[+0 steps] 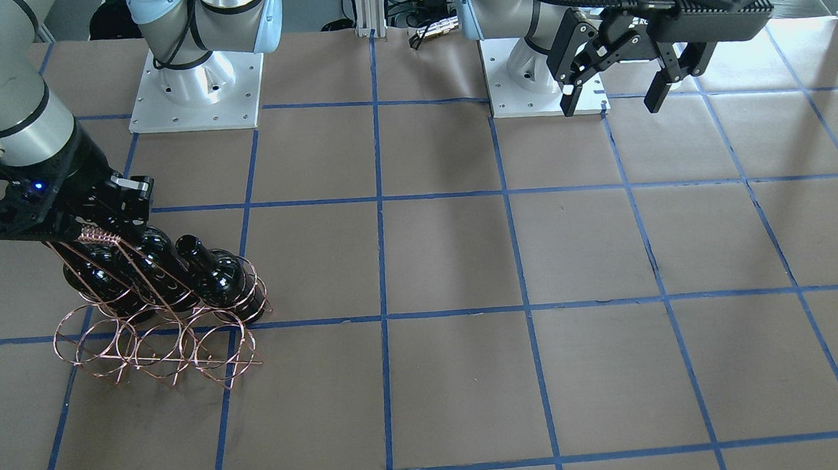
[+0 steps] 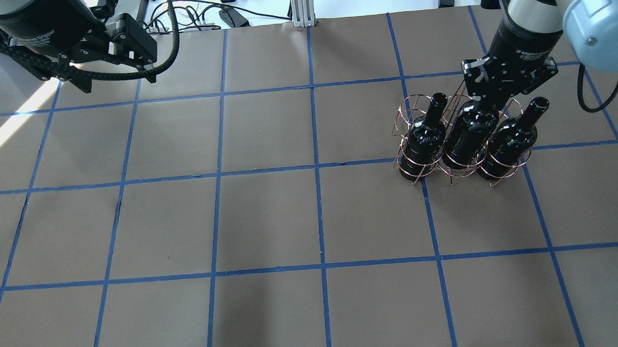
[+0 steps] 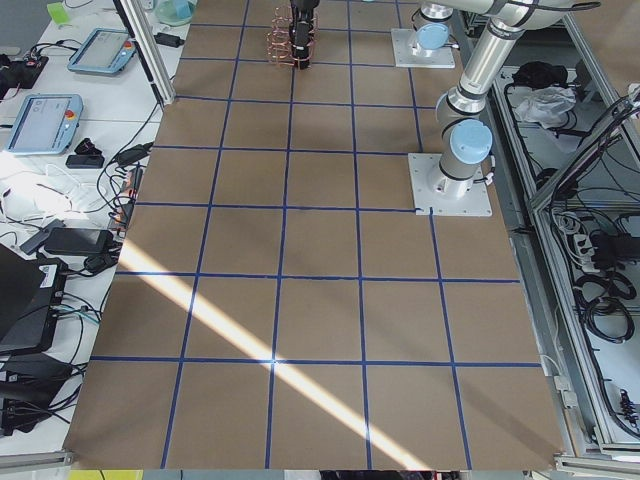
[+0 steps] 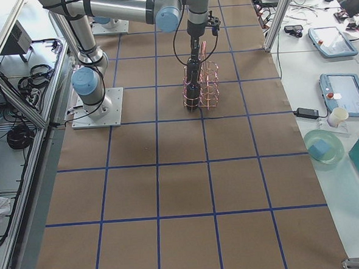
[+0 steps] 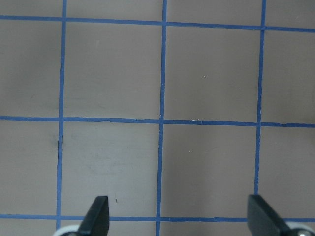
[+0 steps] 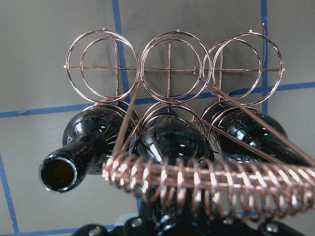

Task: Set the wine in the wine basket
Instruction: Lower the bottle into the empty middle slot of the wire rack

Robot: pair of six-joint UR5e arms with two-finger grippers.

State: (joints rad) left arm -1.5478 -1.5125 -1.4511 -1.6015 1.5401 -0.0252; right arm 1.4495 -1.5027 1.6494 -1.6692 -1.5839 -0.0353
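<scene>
The copper wire wine basket (image 2: 409, 105) stands on the table at the right; it also shows in the front view (image 1: 154, 351) and the right wrist view (image 6: 170, 69). Three black wine bottles stand upright in its near row: one on the left (image 2: 422, 142), one in the middle (image 2: 466, 135), one on the right (image 2: 506, 144). The far row of rings is empty. My right gripper (image 2: 486, 102) sits over the middle bottle's neck and looks shut on the woven handle. My left gripper (image 1: 616, 96) is open and empty, high above the table at the far left.
The two arm bases (image 1: 195, 88) (image 1: 540, 72) stand at the robot's edge of the table. The brown tabletop carries a blue tape grid (image 2: 316, 165). Side benches with tablets and cables (image 4: 329, 40) run past the table's far edge.
</scene>
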